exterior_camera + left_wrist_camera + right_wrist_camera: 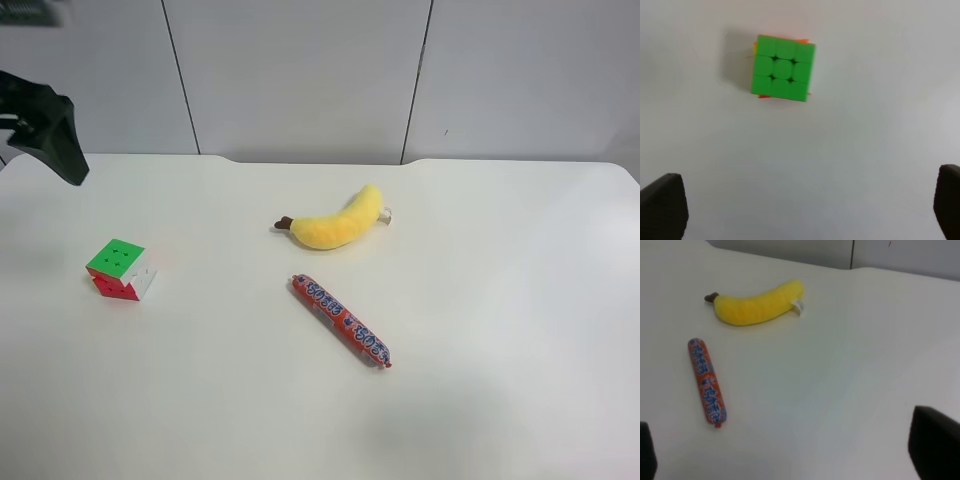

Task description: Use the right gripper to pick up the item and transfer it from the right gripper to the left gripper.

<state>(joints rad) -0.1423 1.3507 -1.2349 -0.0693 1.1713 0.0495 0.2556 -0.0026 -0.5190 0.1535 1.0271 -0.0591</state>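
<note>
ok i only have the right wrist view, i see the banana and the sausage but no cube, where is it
observer: the cube sits on the table, far toward the exterior high view's left of the banana and the sausage, touching neither.
operator: which face is up
observer: green is on top, and red and white show on its sides.
operator: is the left gripper on it
observer: no, the left gripper is clear of it. its jaws are wide apart with nothing between them, and its camera looks down on the green face.
</note>
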